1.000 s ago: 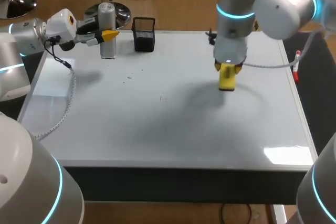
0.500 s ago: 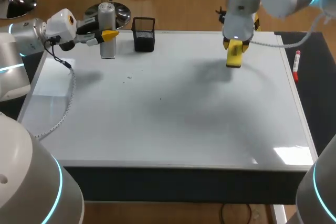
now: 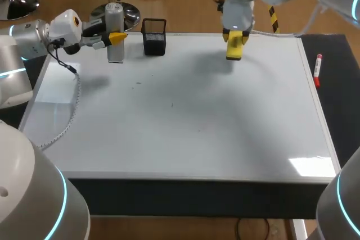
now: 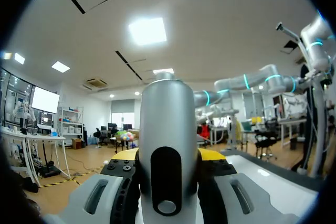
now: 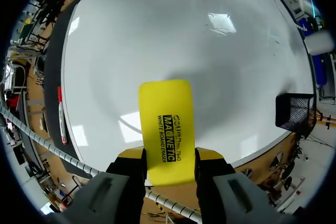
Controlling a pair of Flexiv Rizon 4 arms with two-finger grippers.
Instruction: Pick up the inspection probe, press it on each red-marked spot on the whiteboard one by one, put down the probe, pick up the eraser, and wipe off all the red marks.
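Right gripper [image 5: 169,156] clamped eraser [image 5: 165,119] over whiteboard [image 3: 180,133] far edge; left gripper [image 4: 168,163] gripped probe [image 4: 167,114], whiteboard far-left corner. Risk: eraser slipping, shallow pinch.

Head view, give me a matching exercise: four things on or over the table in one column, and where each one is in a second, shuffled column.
Things
1. eraser
2. inspection probe
3. black mesh basket
4. red marker

Places
A. lying on the dark strip beside the whiteboard
B. held in the left tool, at the far left corner
C. held in the right tool, over the whiteboard's far edge
D. standing at the far edge, next to the inspection probe

Pairs: 1-C, 2-B, 3-D, 4-A
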